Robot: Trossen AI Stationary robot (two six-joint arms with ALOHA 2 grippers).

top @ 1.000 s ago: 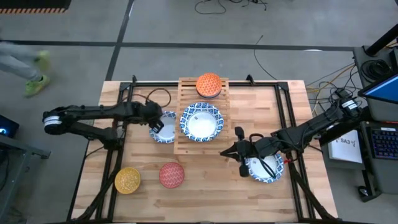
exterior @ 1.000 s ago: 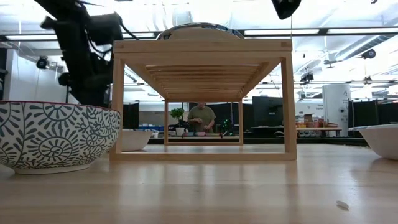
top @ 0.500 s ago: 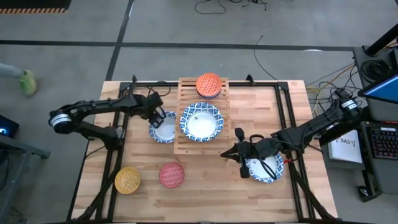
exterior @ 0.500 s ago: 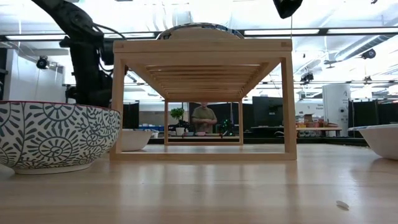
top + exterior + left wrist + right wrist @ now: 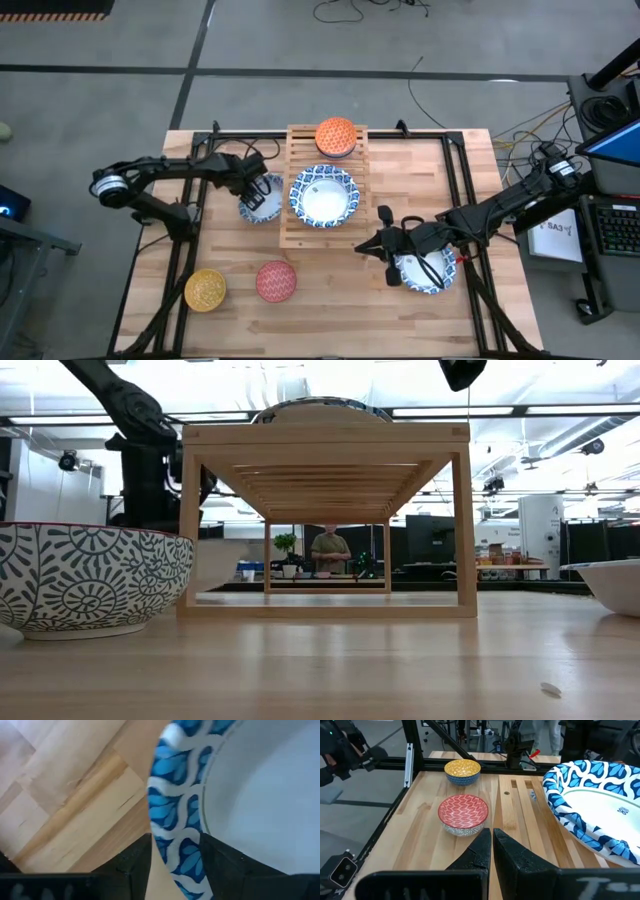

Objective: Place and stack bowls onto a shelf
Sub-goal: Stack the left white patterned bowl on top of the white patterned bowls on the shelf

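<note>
Left gripper (image 5: 175, 865) fingers straddle the rim of a blue-patterned bowl (image 5: 250, 795) beside the shelf (image 5: 300, 235), closing on it. Right gripper (image 5: 491, 851) fingers are pressed together, empty, beside another patterned bowl (image 5: 590, 815).

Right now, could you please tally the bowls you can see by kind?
Wide blue-patterned bowls: 3, left, on the shelf, right
Orange bowl: 1
Yellow bowl: 1
Red bowl: 1
Total: 6
</note>
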